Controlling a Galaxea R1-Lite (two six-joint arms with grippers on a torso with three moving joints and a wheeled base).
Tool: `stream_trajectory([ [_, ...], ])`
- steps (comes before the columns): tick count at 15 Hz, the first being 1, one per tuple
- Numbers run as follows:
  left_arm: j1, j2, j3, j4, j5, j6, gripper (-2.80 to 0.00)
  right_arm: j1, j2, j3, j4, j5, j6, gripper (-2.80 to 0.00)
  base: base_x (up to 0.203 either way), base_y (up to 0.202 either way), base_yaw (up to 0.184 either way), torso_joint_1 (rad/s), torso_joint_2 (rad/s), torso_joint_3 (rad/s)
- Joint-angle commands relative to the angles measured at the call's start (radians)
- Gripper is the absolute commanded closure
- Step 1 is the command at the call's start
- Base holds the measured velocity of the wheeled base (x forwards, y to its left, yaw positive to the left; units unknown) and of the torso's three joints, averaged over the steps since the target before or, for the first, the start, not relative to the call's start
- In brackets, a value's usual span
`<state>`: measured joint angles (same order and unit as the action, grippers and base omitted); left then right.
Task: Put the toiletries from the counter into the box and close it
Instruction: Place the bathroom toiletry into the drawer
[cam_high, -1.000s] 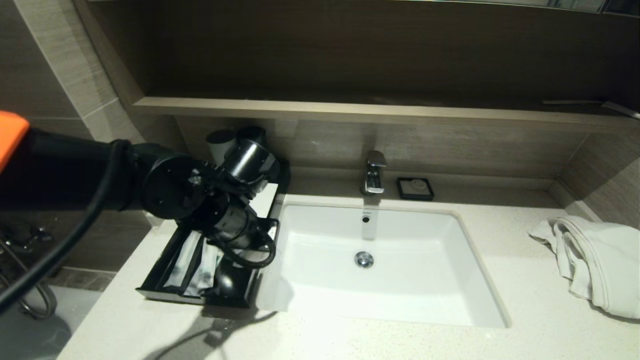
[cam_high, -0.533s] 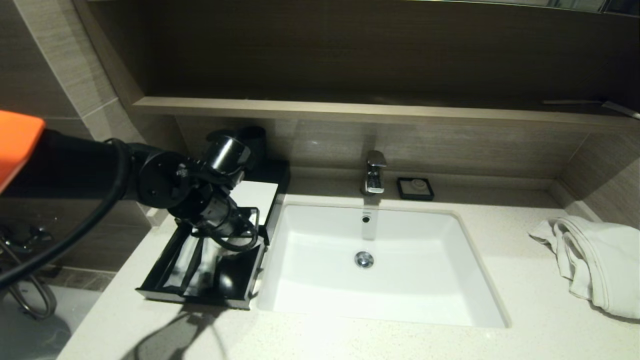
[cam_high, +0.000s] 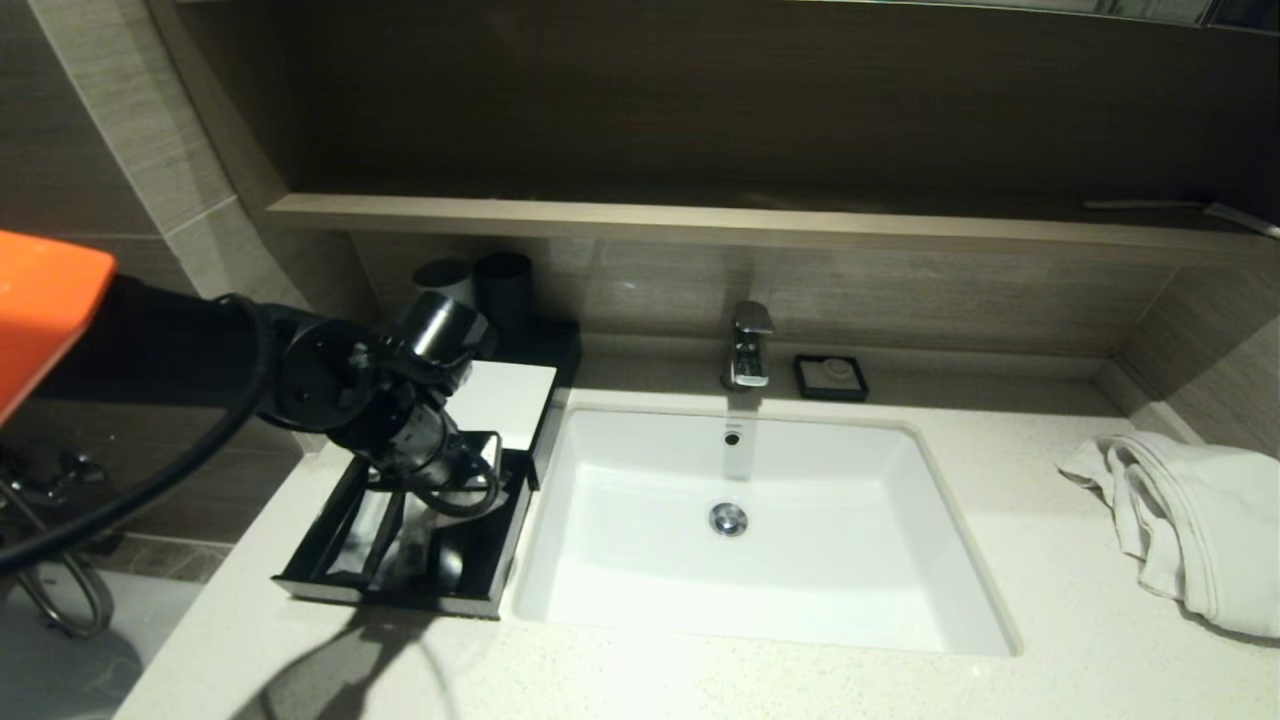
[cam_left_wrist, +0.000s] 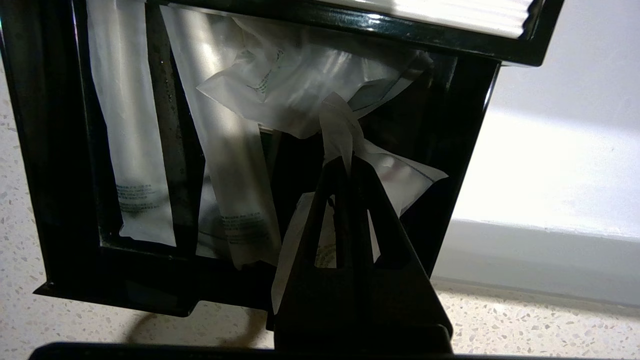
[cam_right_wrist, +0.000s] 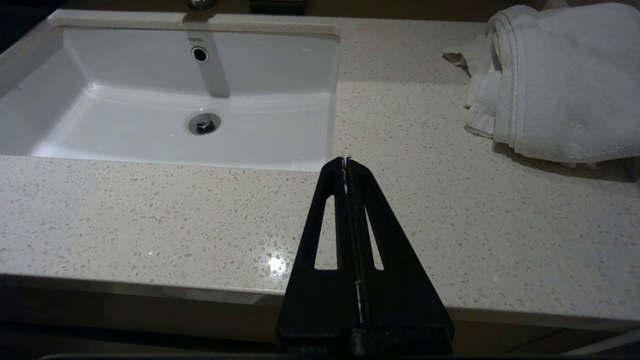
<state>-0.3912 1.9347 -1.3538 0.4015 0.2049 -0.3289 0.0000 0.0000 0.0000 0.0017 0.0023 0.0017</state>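
The black box (cam_high: 330, 585) stands left of the sink with its front drawer pulled out, its white top panel (cam_high: 505, 398) behind. My left arm (cam_high: 400, 420) reaches over the drawer. My left gripper (cam_left_wrist: 347, 161) is shut on the twisted end of a white plastic packet (cam_left_wrist: 400, 175), which hangs over the drawer's sink-side part. Inside the drawer (cam_left_wrist: 50, 200) lie two long wrapped sticks (cam_left_wrist: 132, 150) (cam_left_wrist: 235, 185) and another crumpled packet (cam_left_wrist: 300, 85). My right gripper (cam_right_wrist: 346, 161) is shut and empty above the counter (cam_right_wrist: 450, 225) near its front edge.
The white sink basin (cam_high: 960, 590) fills the middle of the counter (cam_high: 700, 685), with a faucet (cam_high: 748, 345) and black soap dish (cam_high: 830, 376) behind. A white towel (cam_high: 1190, 520) lies at the right. Two cups (cam_high: 500, 285) stand behind the box, under a wooden shelf (cam_high: 700, 225).
My left arm has swung left, away from the sink edge, and now sits over the open drawer. The packet stays gripped. The right arm has not moved.
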Motion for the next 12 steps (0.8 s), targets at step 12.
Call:
stream_trajectory([
  [12, 0.008, 0.004, 0.107, -0.127, 0.008, 0.004, 0.00, 0.000, 0.000, 0.000, 0.000, 0.001, 0.000, 0.00, 0.000, 0.000, 0.000, 0.000, 0.00, 0.000],
])
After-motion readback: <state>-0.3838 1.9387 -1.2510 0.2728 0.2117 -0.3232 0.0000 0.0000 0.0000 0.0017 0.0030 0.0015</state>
